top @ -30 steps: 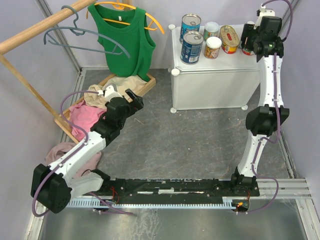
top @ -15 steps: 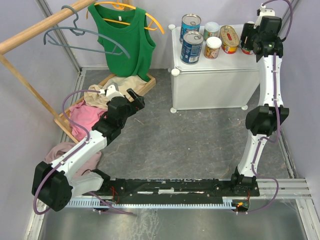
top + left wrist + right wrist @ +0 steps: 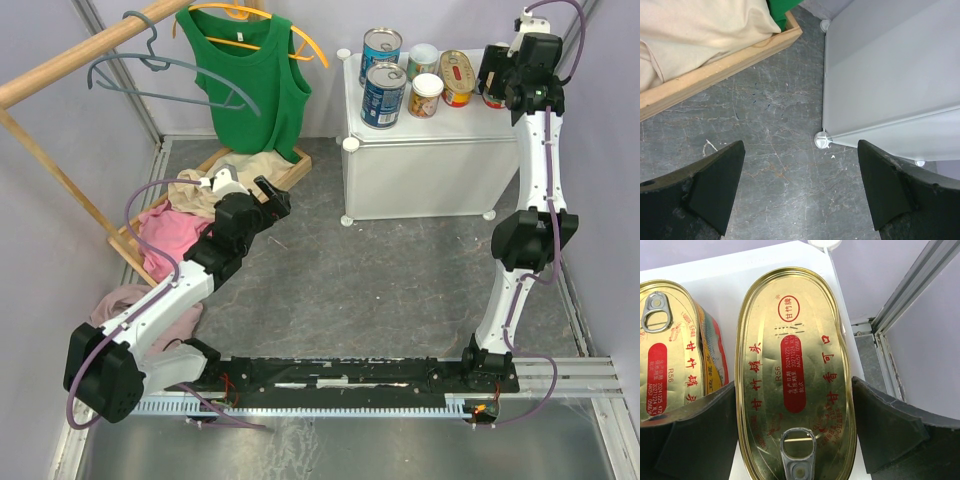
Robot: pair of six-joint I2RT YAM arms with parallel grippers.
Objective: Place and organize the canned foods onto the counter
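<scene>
My right jaws (image 3: 792, 425) are open, with one finger along each long side of a flat oval tin (image 3: 790, 340); I cannot tell if they touch it. This tin lies on the counter (image 3: 740, 260) close to its right edge. The second oval tin (image 3: 670, 350) is just beside it on the left. My left jaws (image 3: 800, 190) are open too and hold nothing. They are above the free grey tabletop (image 3: 775, 125), between the wooden tray (image 3: 715, 75) and the counter's lower corner.
</scene>
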